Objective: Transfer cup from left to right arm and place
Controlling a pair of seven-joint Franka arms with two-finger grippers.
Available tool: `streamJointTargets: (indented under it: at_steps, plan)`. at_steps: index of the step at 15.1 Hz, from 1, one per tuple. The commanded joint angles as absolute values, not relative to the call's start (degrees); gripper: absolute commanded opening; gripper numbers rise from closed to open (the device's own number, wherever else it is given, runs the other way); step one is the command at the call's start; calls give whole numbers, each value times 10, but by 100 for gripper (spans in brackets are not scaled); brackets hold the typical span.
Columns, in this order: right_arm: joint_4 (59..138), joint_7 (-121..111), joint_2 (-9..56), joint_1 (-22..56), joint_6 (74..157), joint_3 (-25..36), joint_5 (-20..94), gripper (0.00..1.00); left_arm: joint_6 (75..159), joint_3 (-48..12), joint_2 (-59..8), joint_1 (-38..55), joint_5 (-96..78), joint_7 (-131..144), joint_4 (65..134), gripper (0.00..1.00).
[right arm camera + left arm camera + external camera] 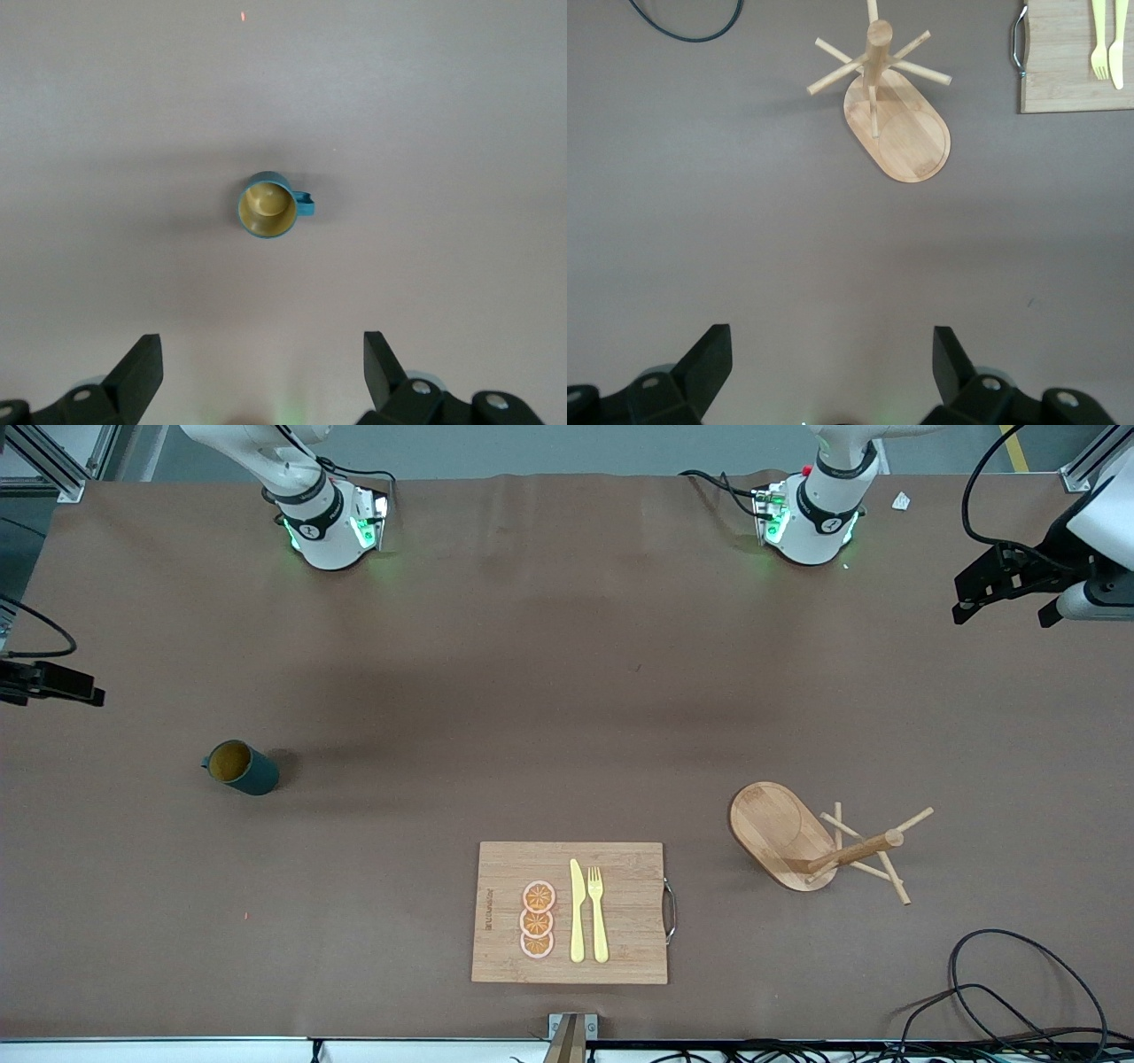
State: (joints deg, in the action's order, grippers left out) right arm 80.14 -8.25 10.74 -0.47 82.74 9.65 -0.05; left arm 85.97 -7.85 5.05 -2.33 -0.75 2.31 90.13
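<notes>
I see the right gripper point(262, 376) and left gripper point(833, 376) both spread wide, holding nothing. The cup point(267, 205) stands upright on the table below the right gripper, well clear of its fingers.

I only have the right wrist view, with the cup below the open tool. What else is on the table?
Observer: A wooden peg stand sits toward the left arm's end of the table, well apart from the cup under your right tool.
Operator: Anything between them?
Observer: A cutting board, nearer the front camera than both, carrying a yellow knife, a fork and three orange slices.
Operator: And the left tool?
Observer: The left tool is open and empty, waiting over the table toward the left arm's end.
</notes>
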Motion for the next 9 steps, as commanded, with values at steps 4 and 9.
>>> streamJointTargets:
  at_steps: [4,9]
  plan:
    - [862,-79,24,-5,834,86,-11,100,872,-82,59,-33,-8,18,908,100]
    - [942,-80,-46,2,859,84,-25,100,878,-83,58,-32,-8,11,915,100]
